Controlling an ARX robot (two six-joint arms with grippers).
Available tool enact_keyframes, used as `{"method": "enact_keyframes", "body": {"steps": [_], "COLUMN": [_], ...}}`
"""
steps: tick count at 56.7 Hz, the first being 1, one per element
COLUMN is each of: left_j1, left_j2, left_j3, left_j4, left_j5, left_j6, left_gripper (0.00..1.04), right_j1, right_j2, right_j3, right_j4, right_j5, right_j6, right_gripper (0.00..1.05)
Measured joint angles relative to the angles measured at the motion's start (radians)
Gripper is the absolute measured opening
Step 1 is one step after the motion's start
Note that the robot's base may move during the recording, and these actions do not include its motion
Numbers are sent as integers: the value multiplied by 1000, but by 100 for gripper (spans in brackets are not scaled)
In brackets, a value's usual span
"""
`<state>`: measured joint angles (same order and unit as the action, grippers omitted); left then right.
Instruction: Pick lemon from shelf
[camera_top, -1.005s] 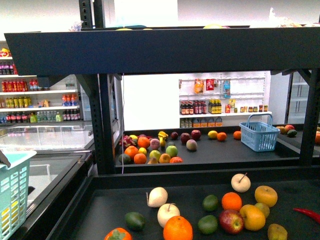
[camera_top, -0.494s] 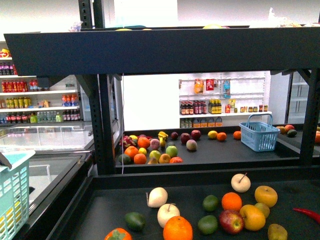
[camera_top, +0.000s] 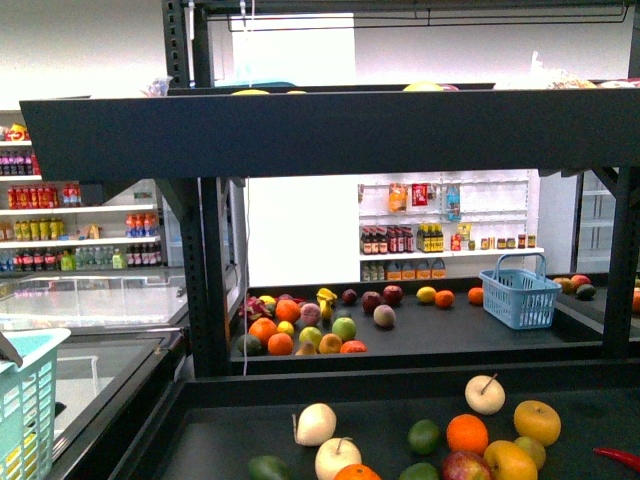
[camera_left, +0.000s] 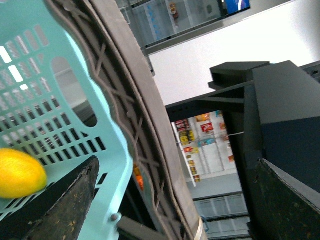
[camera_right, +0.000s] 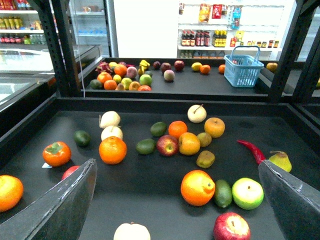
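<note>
Store aisles of bottles lie beyond the black shelf (camera_top: 330, 130). A lemon (camera_left: 17, 175) sits inside the teal basket (camera_left: 75, 100) beside the shelf. The left gripper (camera_left: 176, 165) has wide jaws astride the basket's rim. The right gripper (camera_right: 176, 167) has wide jaws above the shelf's fruit. Any further pick should probably close gently across an oval yellow fruit's short axis.

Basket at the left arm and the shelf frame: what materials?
Basket: looks like moulded plastic, pale teal, matte, with lattice slots and a ribbed grey rim. Shelf: likely painted metal, matte black, with perforated uprights and flat folded rims.
</note>
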<state>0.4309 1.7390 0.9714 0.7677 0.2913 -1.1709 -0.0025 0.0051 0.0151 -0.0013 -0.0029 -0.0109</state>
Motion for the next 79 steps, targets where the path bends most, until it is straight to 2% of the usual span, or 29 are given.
{"method": "enact_keyframes", "body": {"steps": [5,14,20,25,29,30,33,35,37,38,45,53,79], "left_j1": [4,-8,-54,-133,-179,-187,-258,-328,-373,-404,-425,-428,-428], "left_j2": [-151,-367,-571,-822,-1005,-1025,-1142,-1216,-1271,-1337,-1519,-1566,-1656], "left_j3": [-56,-126,-194,-273,-363,-374,-443,-486,-518,-549,-663,-749,-874], "left_j4": [-216,-465,-584,-676,-669,-674,-724,-766,-794,-834,-848,-826,-786], "left_j5": [-58,-117,-172,-228,-110,-109,-154,-227,-259,-269,-290,-290,-290], "left_j6": [119,338,522,677,874,897,1018,1062,1083,1107,1145,1153,1160], "left_gripper": [97,97,97,97,83,81,71,64,58,52,29,3,3], "right_j1": [0,0,0,0,0,0,0,0,0,0,0,0,0], "right_j2": [0,0,0,0,0,0,0,0,0,0,0,0,0], "right_j3": [0,0,0,0,0,0,0,0,0,0,0,0,0], "right_j4": [0,0,0,0,0,0,0,0,0,0,0,0,0], "right_j5": [0,0,0,0,0,0,-1,0,0,0,2,0,0], "right_j6": [0,0,0,0,0,0,0,0,0,0,0,0,0], "right_gripper": [97,97,97,97,97,97,97,97,97,97,97,97,97]}}
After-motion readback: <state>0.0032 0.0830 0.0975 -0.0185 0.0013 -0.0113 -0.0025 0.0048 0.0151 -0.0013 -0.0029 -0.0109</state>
